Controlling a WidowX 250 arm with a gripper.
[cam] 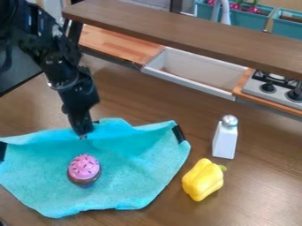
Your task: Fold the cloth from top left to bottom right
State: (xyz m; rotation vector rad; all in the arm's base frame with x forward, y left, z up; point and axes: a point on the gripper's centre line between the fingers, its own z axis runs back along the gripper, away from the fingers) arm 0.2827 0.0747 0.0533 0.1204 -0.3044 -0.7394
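Nearest to the camera, in the lower left corner of the view, a small dark piece (pixel 1 223) shows; I cannot tell what it is. Just beyond it lies the blue cloth (pixel 126 176), spread over the table (pixel 262 185), its far edge uneven and wavy. On the cloth sits a cupcake (pixel 84 168) with pink top, upright. One black patch (pixel 179 134) is at the cloth's far right corner.

The gripper (pixel 83 136) points down at the far edge of the cloth, left of the middle. I cannot tell whether it is pressed together or pinching the cloth.

To the right of the cloth, a yellow pepper (pixel 203 179) lies near its edge, and behind the pepper a white shaker (pixel 224 140) stands upright. Farther back are the sink (pixel 194 73), the stove (pixel 275 89) and, above them, a brown shelf (pixel 177 33).
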